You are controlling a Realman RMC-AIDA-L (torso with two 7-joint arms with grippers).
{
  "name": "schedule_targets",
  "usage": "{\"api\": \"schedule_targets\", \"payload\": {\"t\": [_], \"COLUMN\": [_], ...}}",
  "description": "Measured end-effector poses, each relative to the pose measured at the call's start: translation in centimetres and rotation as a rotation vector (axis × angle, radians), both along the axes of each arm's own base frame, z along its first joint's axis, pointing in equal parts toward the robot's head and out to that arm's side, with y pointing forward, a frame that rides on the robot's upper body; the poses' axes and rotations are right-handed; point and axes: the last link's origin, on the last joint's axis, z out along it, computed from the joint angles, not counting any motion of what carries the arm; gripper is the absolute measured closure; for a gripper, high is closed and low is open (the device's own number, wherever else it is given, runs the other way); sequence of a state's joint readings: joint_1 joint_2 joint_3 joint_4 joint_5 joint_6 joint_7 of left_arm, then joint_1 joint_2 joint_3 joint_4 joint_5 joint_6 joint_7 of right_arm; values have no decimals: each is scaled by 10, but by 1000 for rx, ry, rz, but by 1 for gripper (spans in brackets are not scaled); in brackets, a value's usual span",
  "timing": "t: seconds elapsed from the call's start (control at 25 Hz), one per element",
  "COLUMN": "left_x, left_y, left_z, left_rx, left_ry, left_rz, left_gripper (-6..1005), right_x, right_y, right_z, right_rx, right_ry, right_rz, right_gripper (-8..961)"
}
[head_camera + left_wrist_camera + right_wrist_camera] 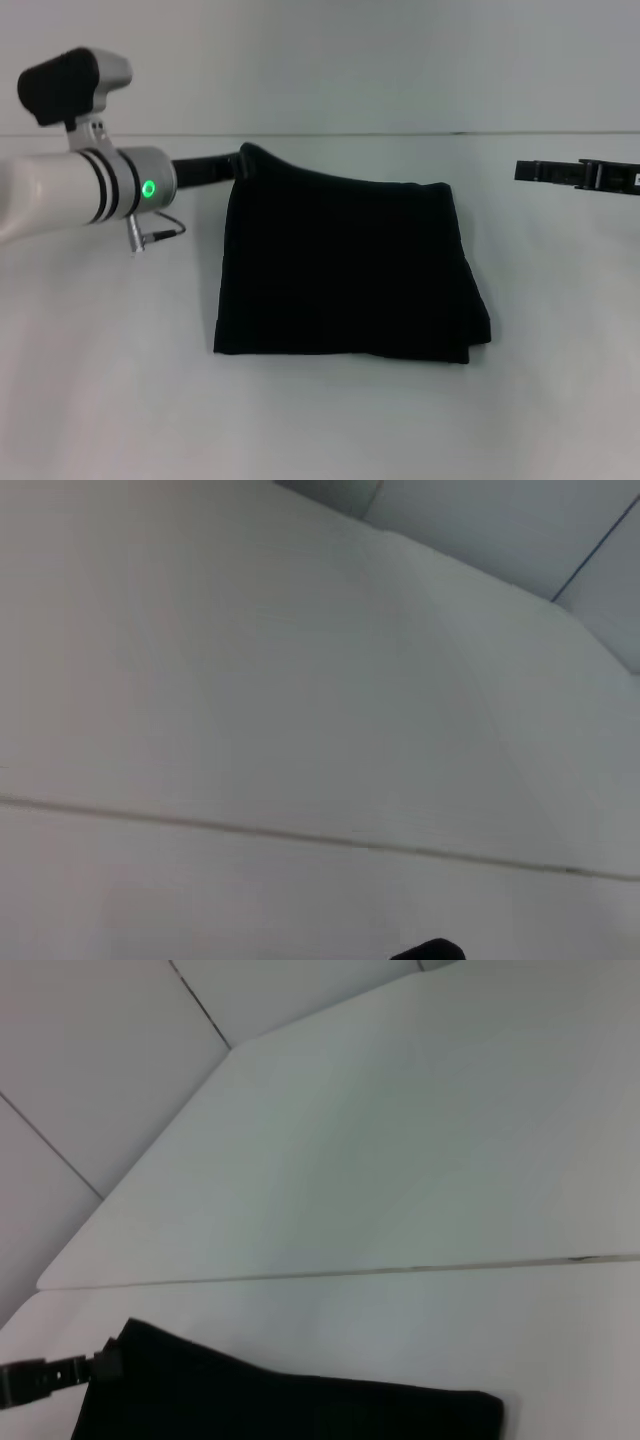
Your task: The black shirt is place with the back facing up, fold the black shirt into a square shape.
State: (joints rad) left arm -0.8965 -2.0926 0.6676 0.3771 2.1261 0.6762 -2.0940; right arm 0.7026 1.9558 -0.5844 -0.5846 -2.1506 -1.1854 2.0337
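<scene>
Pinching the far left corner of the black shirt [345, 270], folded nearly square on the worktop [330, 420], the left tool [236, 166] could drag that fold askew if pulled sideways, while the right tool [520, 171], whether apart or together I cannot tell, hangs off its right.

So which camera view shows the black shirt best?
The head view: the whole black shirt lies there as a folded, nearly square shape, with the left gripper at its far left corner. The right wrist view shows only its far edge. The left wrist view shows at most a small dark tip.
</scene>
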Motion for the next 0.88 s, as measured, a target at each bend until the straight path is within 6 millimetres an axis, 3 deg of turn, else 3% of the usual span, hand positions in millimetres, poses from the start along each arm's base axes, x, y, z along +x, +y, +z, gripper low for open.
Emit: {"api": "schedule_targets", "payload": {"t": [0.16, 0.6, 0.88], "left_x": [8, 3, 1], "left_y": [5, 5, 10], "left_z": [0, 1, 35], "left_rx": [-5, 22, 87], "left_ry": [19, 58, 55], "left_rz": [-24, -21, -68], "left_gripper": [971, 950, 889], "right_x": [-1, -4, -9], "right_y": [0, 0, 2], "right_z": [-1, -6, -3], "right_rx": [-3, -6, 47], "right_ry": [2, -9, -22], "right_rz": [2, 31, 126], "right_gripper": [70, 69, 70]}}
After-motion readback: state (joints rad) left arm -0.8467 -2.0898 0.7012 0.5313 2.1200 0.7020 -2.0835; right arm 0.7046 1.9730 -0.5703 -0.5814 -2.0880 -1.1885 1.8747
